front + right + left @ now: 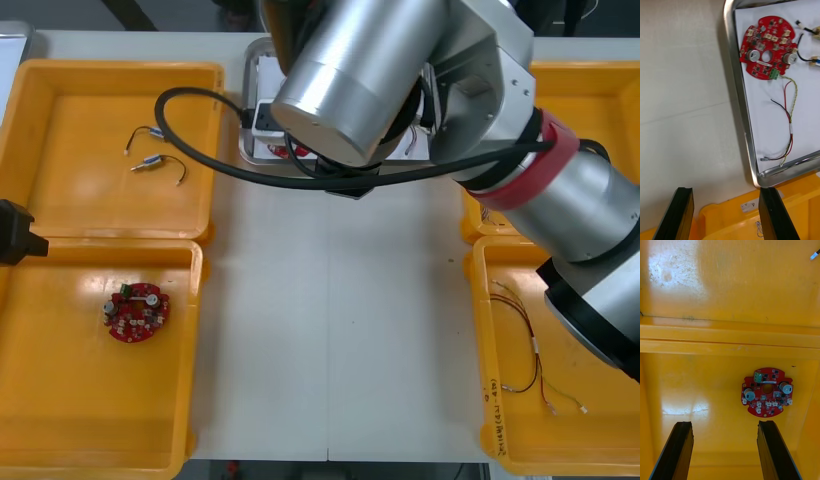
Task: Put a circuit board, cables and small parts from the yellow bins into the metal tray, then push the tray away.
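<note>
- Hovering the right gripper [725, 191] just off a corner of the shiny rectangular metal tray [738, 93], fingers wide apart, nothing held.
- Tray sits far-middle on the table beside a yellow plastic bin [797, 202] and holds a round red circuit board [765, 47] and a red and yellow cable [790, 123].
- I judge the tray stiff, light and slippery, so I'd push its rim.
- One rim runs away from my fingers; long axis unclear.
- Left gripper [724, 423] is parked over a bin, open and empty.

tray [745, 112]: shiny mtl rim, white matt inside | bins [730, 341]: glossy plastic, scuffed | table [330, 330]: matt, smooth
</note>
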You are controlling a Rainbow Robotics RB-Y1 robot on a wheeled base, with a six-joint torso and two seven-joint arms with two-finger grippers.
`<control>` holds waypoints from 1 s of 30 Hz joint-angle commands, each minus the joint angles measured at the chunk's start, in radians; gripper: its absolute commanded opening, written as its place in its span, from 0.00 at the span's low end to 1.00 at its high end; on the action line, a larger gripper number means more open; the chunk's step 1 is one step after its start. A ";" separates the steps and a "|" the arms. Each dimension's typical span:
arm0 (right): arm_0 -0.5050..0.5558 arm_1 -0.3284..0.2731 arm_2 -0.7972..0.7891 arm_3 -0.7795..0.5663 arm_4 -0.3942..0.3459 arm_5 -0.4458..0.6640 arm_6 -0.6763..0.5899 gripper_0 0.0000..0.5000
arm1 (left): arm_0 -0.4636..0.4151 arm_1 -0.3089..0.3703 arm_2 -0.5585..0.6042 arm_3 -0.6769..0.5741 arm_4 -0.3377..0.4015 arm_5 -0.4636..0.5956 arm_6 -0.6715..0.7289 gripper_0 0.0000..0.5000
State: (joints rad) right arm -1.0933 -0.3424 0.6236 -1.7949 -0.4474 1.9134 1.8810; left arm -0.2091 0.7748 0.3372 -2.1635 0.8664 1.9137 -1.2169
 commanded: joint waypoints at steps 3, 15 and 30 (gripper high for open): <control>0.193 -0.013 -0.194 -0.175 0.044 0.006 -0.025 1.00 | 0.016 0.044 0.031 -0.030 0.008 0.006 -0.069 1.00; 0.328 -0.102 -0.470 -0.258 -0.056 0.006 -0.175 0.98 | 0.016 0.044 0.031 -0.030 0.008 0.006 -0.069 1.00; 0.553 -0.247 -0.817 -0.302 -0.131 0.006 -0.243 0.98 | 0.016 0.044 0.031 -0.030 0.008 0.006 -0.069 1.00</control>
State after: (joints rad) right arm -0.6020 -0.5308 -0.1088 -2.0609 -0.5675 1.9169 1.6699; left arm -0.2080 0.7752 0.3376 -2.1642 0.8676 1.9137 -1.2169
